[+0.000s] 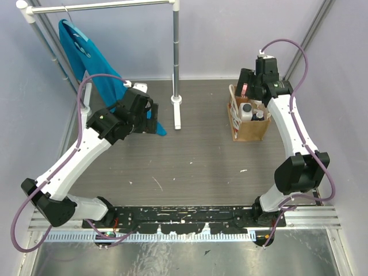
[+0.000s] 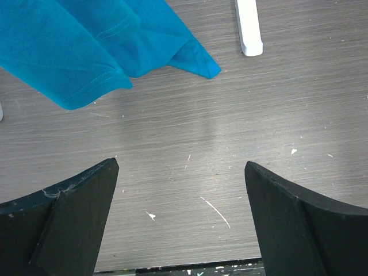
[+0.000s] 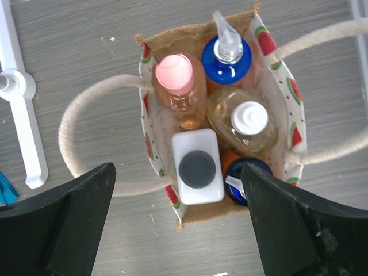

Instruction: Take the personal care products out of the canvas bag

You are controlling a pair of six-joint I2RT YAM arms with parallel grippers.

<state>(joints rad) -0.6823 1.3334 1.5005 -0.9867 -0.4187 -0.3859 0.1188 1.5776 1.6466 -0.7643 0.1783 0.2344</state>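
Both wide: left gripper (image 2: 181,167), and right gripper (image 3: 177,172) over the far-right-corner bag (image 3: 147,144). Packed bottles (image 3: 197,167) — fingers may jam, tipping it.

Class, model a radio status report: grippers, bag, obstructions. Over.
Left gripper open, empty, near teal garment. Right gripper open, above canvas bag. Five bottles inside, upright. Bag mouth unobstructed.

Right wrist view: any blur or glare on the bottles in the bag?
Right wrist: the white bottle is sharp, small highlight on the blue cap; left wrist: pale sheen on the table; top external: even light, soft shadows.
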